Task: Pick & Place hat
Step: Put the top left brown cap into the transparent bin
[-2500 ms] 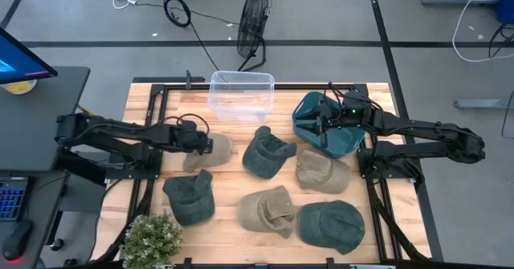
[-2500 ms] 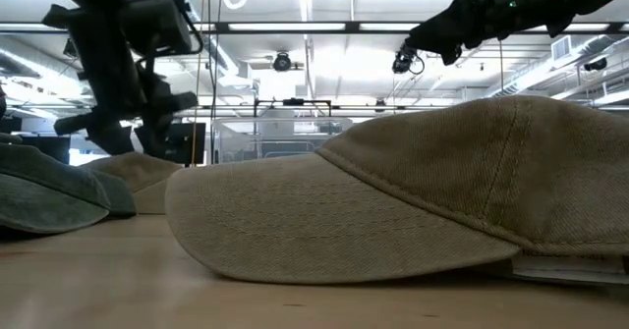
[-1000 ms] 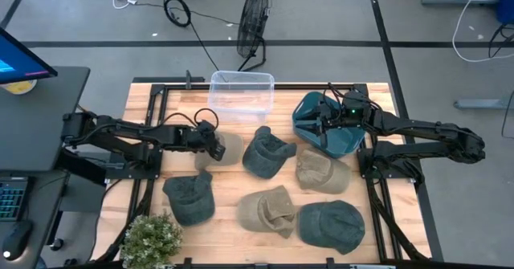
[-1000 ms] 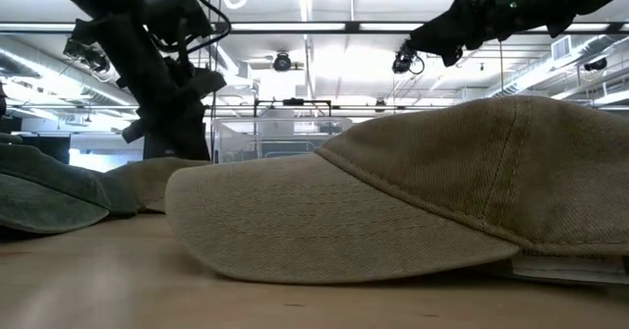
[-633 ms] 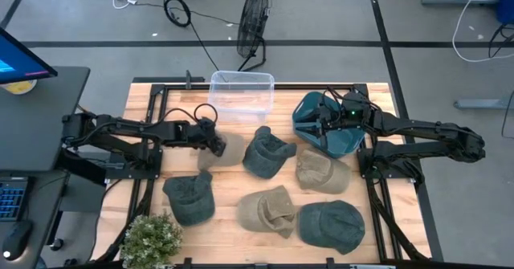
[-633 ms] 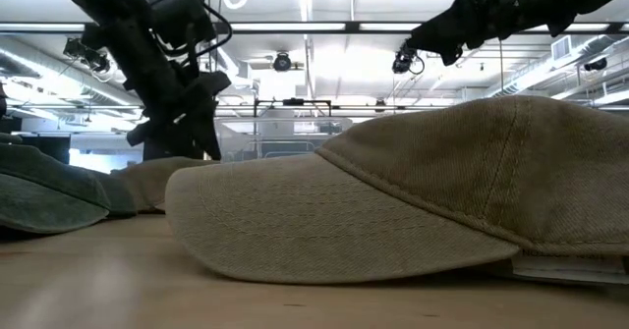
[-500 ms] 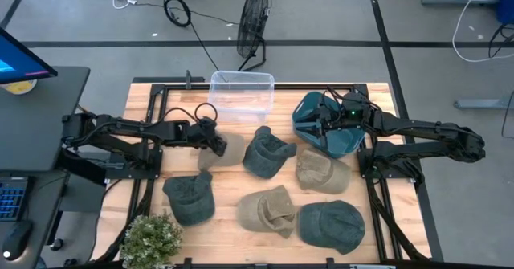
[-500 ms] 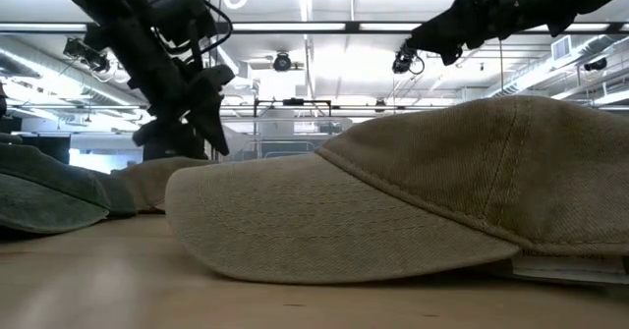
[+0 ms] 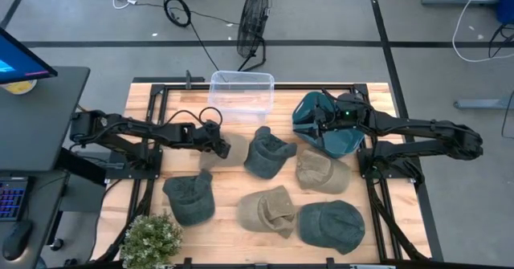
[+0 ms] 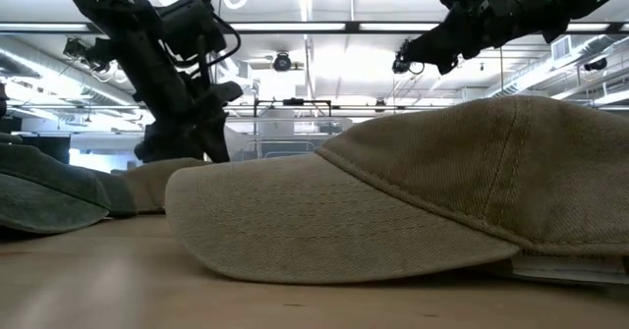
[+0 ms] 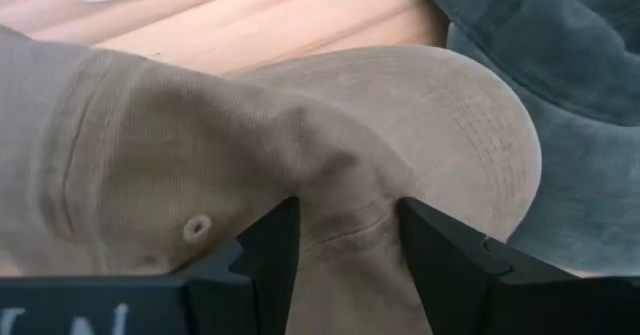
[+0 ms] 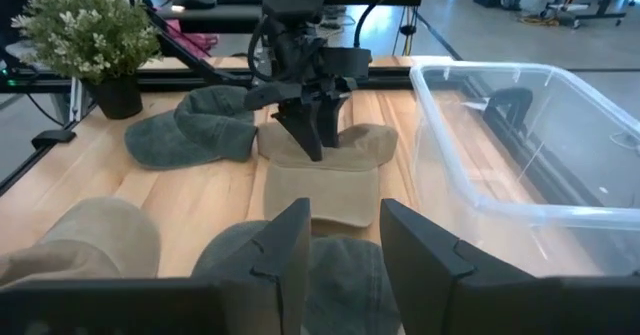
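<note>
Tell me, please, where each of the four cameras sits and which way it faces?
High: overhead, looking down; both arms, table.
Low: at tabletop level, facing the room past a tan cap; both arms above.
Left wrist: behind the left gripper, open jaws astride a beige cap.
Right wrist: behind the right gripper, facing the left arm.
Shared: both wrist views show the beige cap.

Tan hat point(image 11: 330, 145): crown cut off by the left wrist view's edge; underside hidden.
Left gripper point(image 9: 218, 147): fingertips hidden against the hat in the high view.
Foreground hat point(image 10: 413, 201): cut off at the right edge of the low view.
Plant point(image 9: 150, 241): partly cut off by the frame's bottom.
</note>
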